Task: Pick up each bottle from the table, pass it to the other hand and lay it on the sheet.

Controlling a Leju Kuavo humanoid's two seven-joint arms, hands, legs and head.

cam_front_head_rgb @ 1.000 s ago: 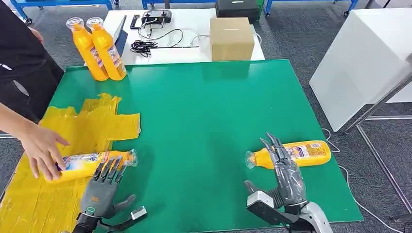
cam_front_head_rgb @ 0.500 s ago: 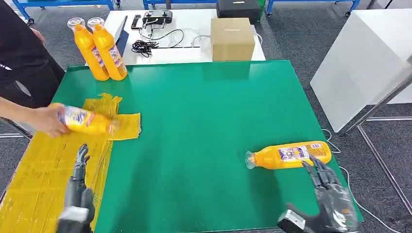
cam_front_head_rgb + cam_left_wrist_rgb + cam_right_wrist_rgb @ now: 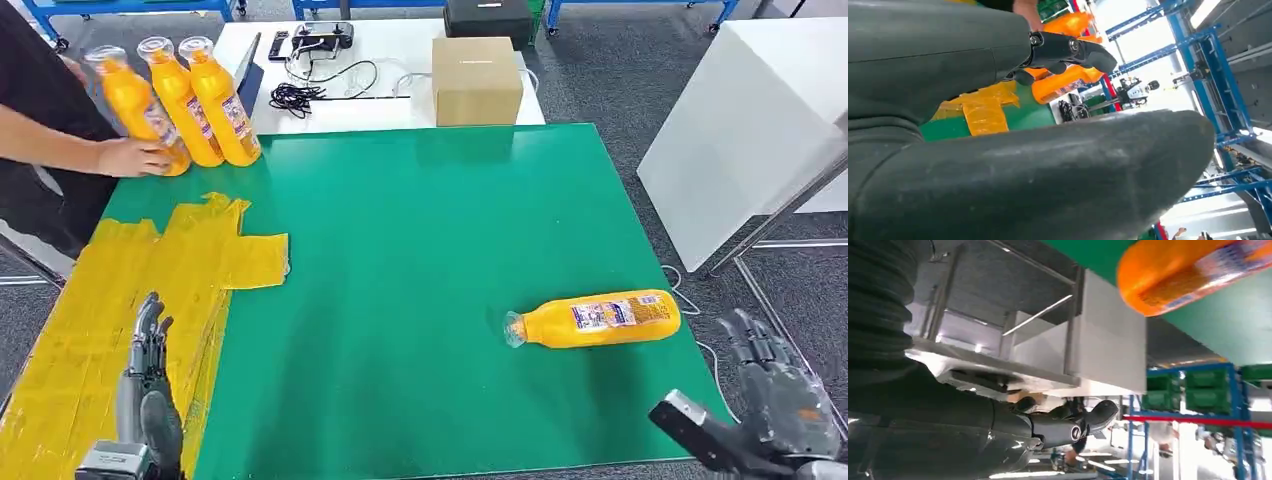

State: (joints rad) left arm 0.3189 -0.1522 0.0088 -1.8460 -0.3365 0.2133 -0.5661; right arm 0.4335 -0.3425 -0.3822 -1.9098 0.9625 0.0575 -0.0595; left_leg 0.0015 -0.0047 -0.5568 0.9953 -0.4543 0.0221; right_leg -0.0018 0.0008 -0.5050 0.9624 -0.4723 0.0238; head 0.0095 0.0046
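Observation:
An orange bottle (image 3: 595,320) lies on its side on the green table (image 3: 420,230), its cap end toward the middle; its base (image 3: 1193,275) shows in the right wrist view. My right hand (image 3: 780,395) hangs off the table's near right corner, fingers spread and empty, apart from the bottle. Over the yellow sheet (image 3: 110,320) at the near left, my left hand (image 3: 145,375) is empty with its fingers straight. A person's hand (image 3: 135,157) holds a third bottle (image 3: 135,105) upright beside two standing bottles (image 3: 205,98) at the far left corner.
Behind the green table a white table carries a cardboard box (image 3: 477,78), cables (image 3: 300,95) and a controller (image 3: 320,36). A white cabinet (image 3: 750,120) stands to the right. The person (image 3: 40,120) stands at the left edge.
The person lifted the bottle off the sheet and set it upright by the two at the far corner. My left hand rose and moved left; the right one left the lying bottle and moved right.

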